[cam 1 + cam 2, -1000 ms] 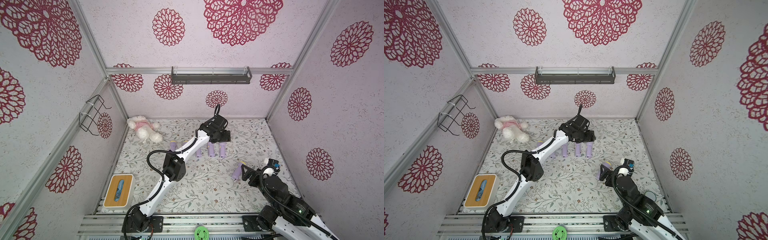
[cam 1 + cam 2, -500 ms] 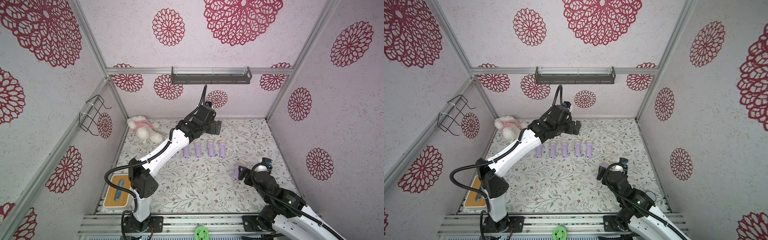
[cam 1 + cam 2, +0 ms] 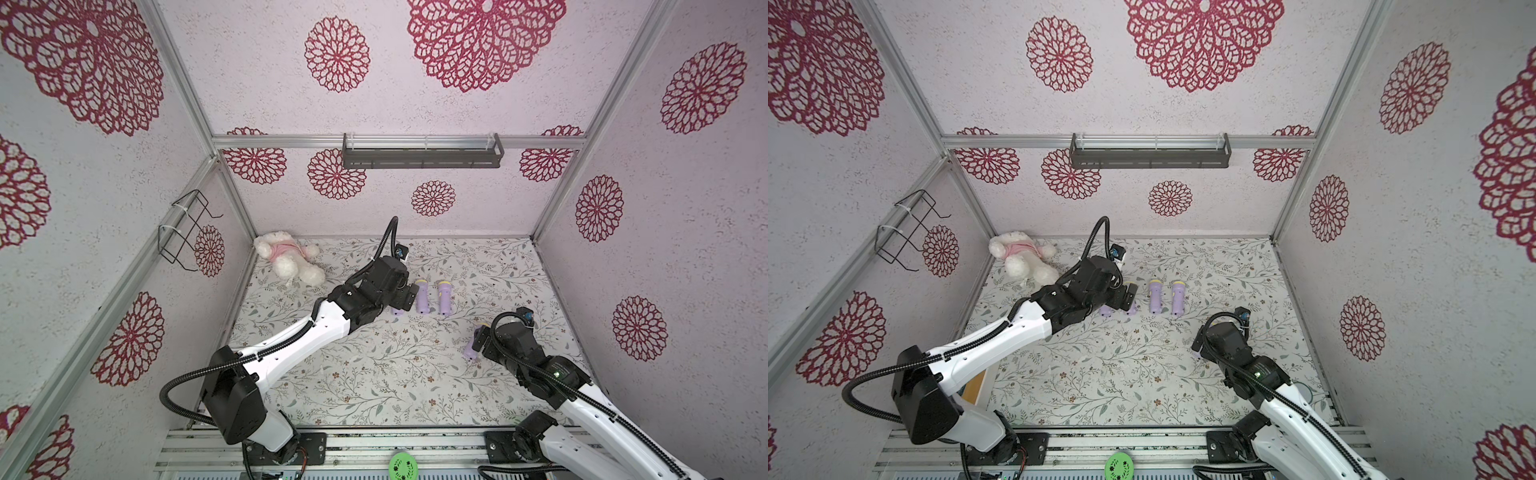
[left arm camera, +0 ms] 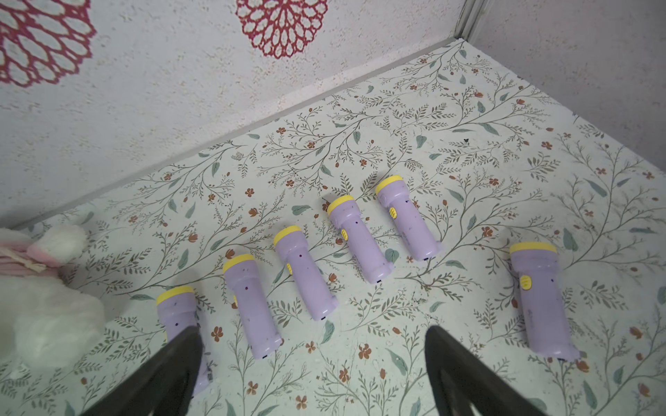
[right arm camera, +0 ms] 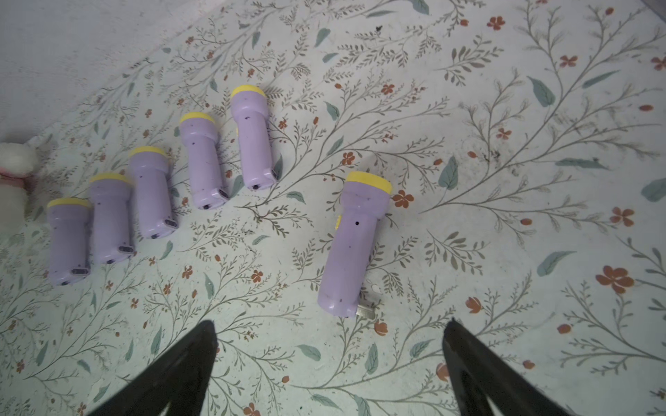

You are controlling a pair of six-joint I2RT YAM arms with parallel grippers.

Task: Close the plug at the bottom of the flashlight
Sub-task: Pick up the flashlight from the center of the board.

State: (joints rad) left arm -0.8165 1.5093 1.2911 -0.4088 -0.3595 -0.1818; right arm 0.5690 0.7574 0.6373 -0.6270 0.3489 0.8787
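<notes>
Flashlight (image 5: pixel 353 245) lies on the bench (image 5: pixel 504 216), plug (image 5: pixel 365 312) sticking out (five others (image 5: pixel 151 194) rowed nearby). Right claw (image 5: pixel 329 324) gapes empty just beside it; left claw (image 4: pixel 311 329), likewise, farther off.

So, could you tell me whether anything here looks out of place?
Yes: one purple flashlight lies apart from the row of five, slightly askew, and its metal plug sticks out at the bottom.

Nothing legible anywhere: no words, brands, numbers or signs to read; only a dark cut-out pattern on the green disc (image 3: pixel 403 466) at six o'clock in both top views, too small to make out.
</notes>
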